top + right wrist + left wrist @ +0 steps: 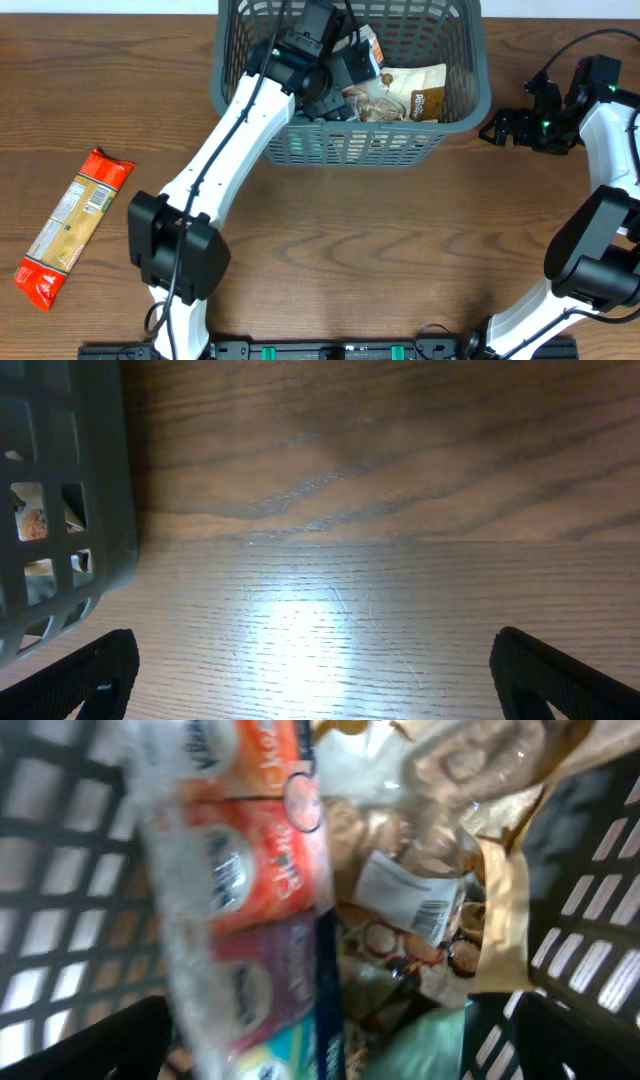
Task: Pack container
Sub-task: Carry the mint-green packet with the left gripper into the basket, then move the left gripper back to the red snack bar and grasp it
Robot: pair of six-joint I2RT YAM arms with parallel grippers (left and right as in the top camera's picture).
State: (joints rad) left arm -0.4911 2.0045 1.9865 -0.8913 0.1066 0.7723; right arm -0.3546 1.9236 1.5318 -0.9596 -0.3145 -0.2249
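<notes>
- Here, the container [400,150] stands at the far middle edge of the bench [350,250], its lattice front wall facing the two arm bases.
- The left arm reaches over the container's near-left rim, and the left tool [345,90] hangs inside it, above the packs.
- Seen from the left wrist, the left tool [330,1010] stands wide, with its dark fingers [100,1045] at the lower corners of the view.
- Between those fingers shows a blurred multi-coloured pack [250,900], banded orange, purple and teal. I cannot tell whether either finger touches it.
- Beside it in the container lies a tan pack [470,780] with a white barcode label [405,905]. The container's slotted walls [60,860] close in on both sides.
- From overhead, a tan pack [420,95] lies against the container's right half.
- The right tool [495,130] is just outside the container's near-right corner, above bare bench.
- From the right wrist, the right tool [310,650] is spread wide with nothing between its fingers [80,675]. The container's corner [90,480] fills the left edge over the wood bench [400,510].
- A long snack pack with orange ends [72,228] lies flat on the bench, well to the left of the container and nearer the arm bases.
</notes>
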